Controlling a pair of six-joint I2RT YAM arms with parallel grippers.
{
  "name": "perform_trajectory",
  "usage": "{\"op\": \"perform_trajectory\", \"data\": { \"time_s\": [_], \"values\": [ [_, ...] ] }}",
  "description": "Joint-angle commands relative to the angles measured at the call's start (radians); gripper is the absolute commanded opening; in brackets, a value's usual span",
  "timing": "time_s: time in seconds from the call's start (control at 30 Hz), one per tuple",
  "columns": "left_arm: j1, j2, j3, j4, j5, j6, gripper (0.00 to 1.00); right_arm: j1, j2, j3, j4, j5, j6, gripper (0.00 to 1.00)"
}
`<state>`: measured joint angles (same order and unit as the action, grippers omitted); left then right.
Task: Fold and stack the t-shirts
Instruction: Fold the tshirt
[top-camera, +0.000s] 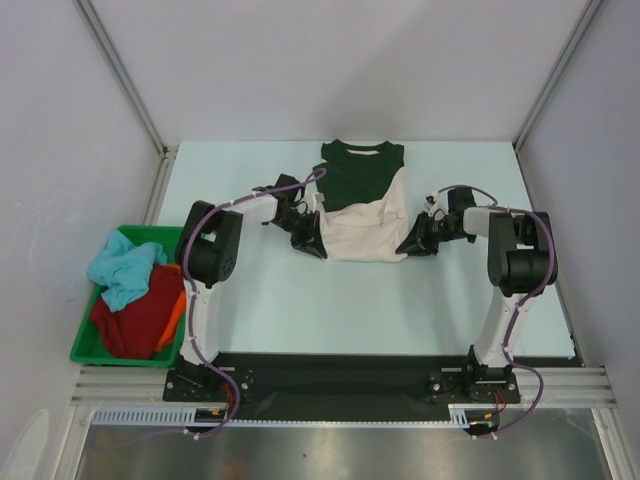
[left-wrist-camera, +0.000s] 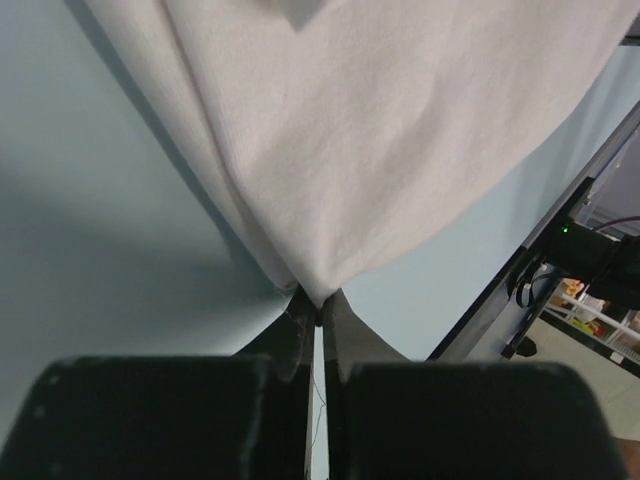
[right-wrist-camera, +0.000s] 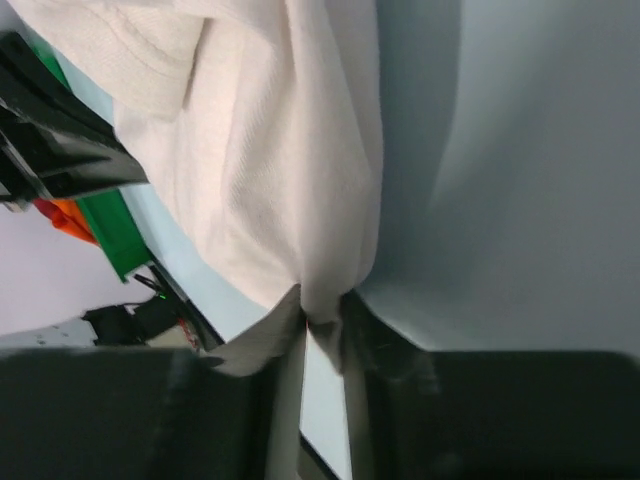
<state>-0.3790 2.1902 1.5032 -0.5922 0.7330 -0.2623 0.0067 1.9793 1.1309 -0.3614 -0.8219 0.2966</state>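
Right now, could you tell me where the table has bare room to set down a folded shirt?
The widest bare patch of table lies between the cream shirt and the black base strip. Smaller patches flank the dark green shirt. The middle is crowded: the left pincer and right pincer pinch the cream shirt. The green bin is full.

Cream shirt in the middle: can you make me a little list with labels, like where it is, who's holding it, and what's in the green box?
cream shirt: middle of the table, covering the near part of the dark green shirt
left gripper: shut on the cream shirt's left near corner
right gripper: shut on its right near corner
green bin: left edge of the table
in the bin: light blue shirt, dark red shirt, orange shirt, all crumpled
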Motion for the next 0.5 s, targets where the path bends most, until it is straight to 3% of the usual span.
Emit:
{"op": "perform_trajectory", "data": {
  "time_s": [0.0,0.03,0.47],
  "values": [
    [0.005,-0.009,0.043,0.02,-0.012,0.029,0.0,0.016,0.003,0.029,0.007,-0.029,-0.01,0.15],
    [0.005,-0.017,0.042,0.019,-0.009,0.038,0.01,0.015,-0.003,0.029,-0.005,-0.029,-0.016,0.0],
    [0.003,-0.322,-0.086,-0.024,0.049,0.094,0.01,-0.057,-0.244,0.001,-0.217,-0.083,-0.094,0.0]
  ]
}}
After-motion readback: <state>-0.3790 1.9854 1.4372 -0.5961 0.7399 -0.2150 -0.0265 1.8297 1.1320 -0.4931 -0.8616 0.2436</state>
